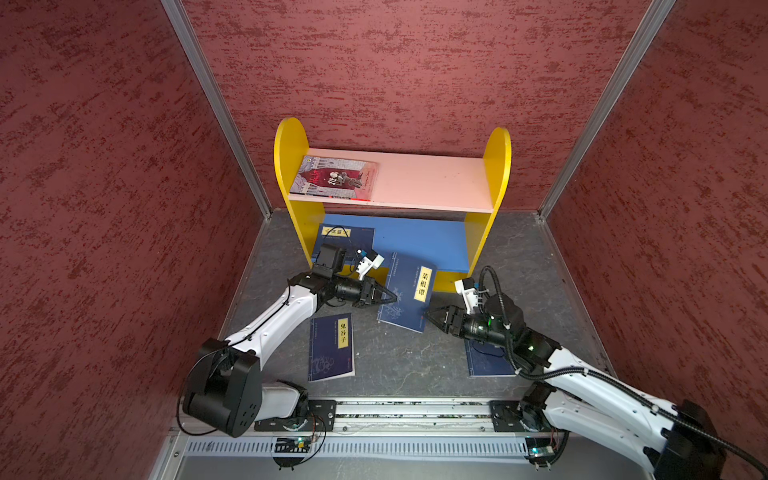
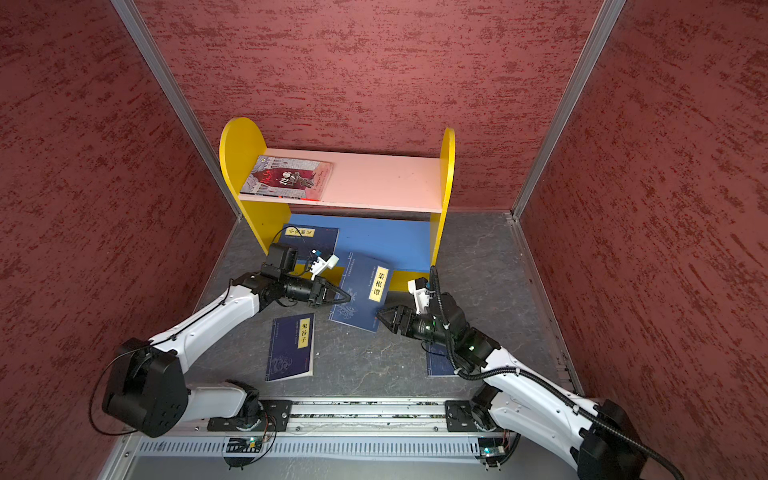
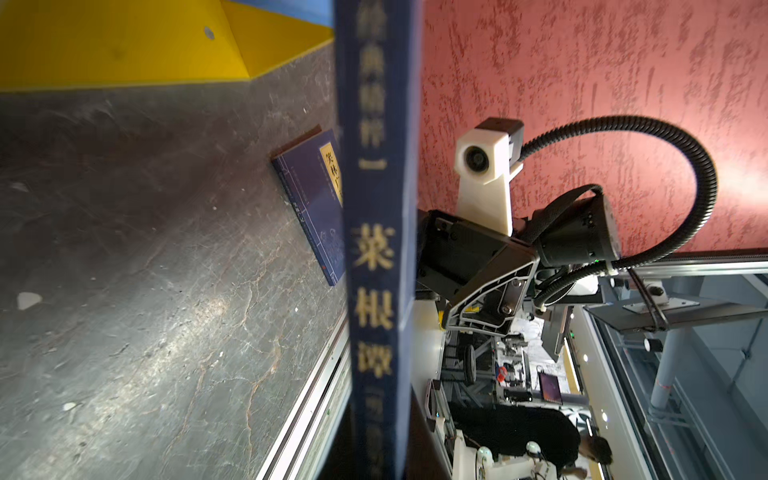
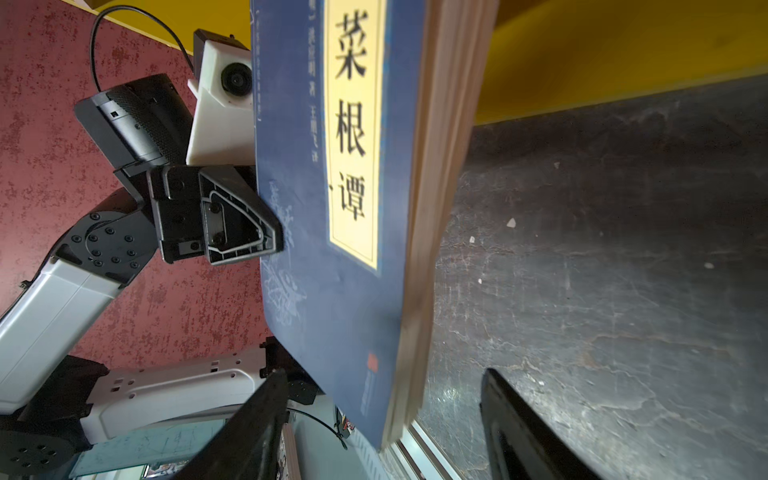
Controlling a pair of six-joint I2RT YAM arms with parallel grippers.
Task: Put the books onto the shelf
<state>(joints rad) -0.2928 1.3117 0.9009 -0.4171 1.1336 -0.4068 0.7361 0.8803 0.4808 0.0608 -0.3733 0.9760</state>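
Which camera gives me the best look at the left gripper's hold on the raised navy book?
The right wrist view: the left gripper is seen side-on, its fingers clamped on the spine edge of the raised navy book. Both top views show the grip smaller; the left wrist view shows only the blurred spine.

Shelf (image 1: 291, 166): yellow sides, pink upper board, blue lower board, at the surface's back edge. Red-and-grey book (image 1: 334, 178) lies flat at the upper board's left end. First navy book (image 1: 347, 239) lies flat at the lower board's left end. Second navy book (image 1: 409, 297), yellow label, is tilted up off the surface before the shelf front, pinched by the left gripper (image 1: 392, 297). Third navy book (image 1: 331, 347) lies flat, front-left. Fourth navy book (image 1: 488, 363) lies towards the right edge, mostly hidden.
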